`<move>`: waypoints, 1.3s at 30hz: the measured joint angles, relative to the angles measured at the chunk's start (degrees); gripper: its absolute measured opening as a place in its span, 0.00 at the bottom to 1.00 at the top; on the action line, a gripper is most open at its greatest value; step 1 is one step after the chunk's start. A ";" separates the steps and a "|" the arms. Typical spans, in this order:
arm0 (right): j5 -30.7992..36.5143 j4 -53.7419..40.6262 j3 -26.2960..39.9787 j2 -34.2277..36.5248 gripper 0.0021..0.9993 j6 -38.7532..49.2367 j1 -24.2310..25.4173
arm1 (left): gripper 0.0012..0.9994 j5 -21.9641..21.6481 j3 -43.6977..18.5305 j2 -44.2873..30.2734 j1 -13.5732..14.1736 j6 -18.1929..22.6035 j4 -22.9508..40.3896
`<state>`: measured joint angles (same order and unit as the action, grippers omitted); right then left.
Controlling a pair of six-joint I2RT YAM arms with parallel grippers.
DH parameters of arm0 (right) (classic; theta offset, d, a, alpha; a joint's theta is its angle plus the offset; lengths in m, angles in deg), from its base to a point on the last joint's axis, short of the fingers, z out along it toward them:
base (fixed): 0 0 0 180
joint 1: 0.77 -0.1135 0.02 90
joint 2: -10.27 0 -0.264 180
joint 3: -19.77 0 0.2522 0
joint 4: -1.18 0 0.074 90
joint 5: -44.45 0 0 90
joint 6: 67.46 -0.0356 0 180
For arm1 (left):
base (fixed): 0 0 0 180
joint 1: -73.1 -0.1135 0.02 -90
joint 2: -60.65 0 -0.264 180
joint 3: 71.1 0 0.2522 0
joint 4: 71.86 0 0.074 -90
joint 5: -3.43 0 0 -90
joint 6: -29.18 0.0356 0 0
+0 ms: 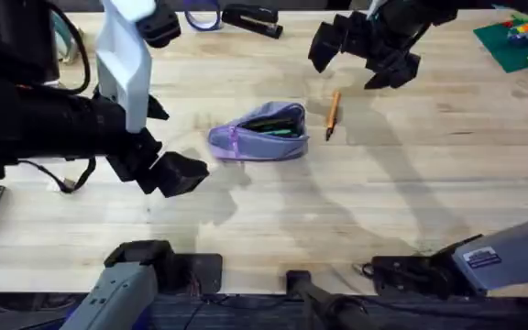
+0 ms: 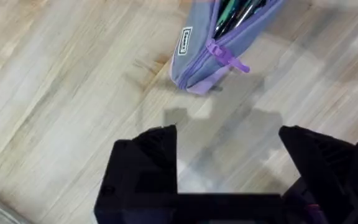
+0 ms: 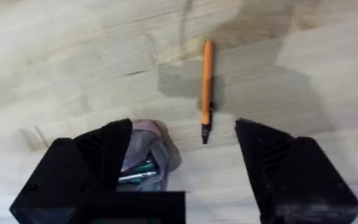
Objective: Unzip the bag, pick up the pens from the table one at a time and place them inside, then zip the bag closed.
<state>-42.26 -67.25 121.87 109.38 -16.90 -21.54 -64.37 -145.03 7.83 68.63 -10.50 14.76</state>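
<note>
One slim orange pen (image 1: 333,114) left at frame centre, beside the unzipped lavender fabric pouch (image 1: 260,134); right gripper (image 1: 367,57) hovers released, left gripper (image 2: 229,171) released too; an off-centre pinch could roll it away.

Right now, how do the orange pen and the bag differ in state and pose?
The orange pen lies bare on the table, not yet packed; the bag sits unzipped with pens already showing inside. The pen is slim, rigid and straight; the bag is bulkier, soft and lavender. The pen lies just beside the bag's end, apart from it. Both rest on the table, neither held by an end effector.
</note>
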 joint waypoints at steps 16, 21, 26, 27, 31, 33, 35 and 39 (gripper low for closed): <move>3.02 0.75 0.00 0.18 1.00 -7.98 0.00 | 0.99 0.00 0.00 0.00 0.00 0.00 0.00; 4.22 2.31 0.00 3.12 1.00 -8.20 0.07 | 0.99 0.00 0.00 0.00 0.00 0.00 0.00; 4.47 3.01 0.00 7.82 1.00 -8.36 0.07 | 0.99 0.00 0.00 0.00 0.00 0.00 0.01; 4.48 3.04 0.00 8.60 1.00 -8.36 0.07 | 0.99 0.00 0.00 0.00 0.00 0.00 0.00; 4.48 3.39 0.00 11.87 1.00 -8.36 0.07 | 0.99 0.00 0.00 0.00 0.00 0.00 0.00; 4.48 3.73 0.00 13.37 1.00 -8.36 0.07 | 0.99 0.00 0.00 0.00 0.00 0.00 0.00; 4.48 4.11 0.00 14.68 1.00 -8.38 0.07 | 0.99 0.00 0.00 0.00 0.00 0.00 0.00; 4.35 4.13 0.00 17.24 1.00 -8.37 0.07 | 0.99 0.00 0.00 0.00 0.00 0.00 0.00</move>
<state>-37.91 -63.12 121.87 126.62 -25.26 -21.48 -64.37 -145.03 7.83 68.63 -10.50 14.76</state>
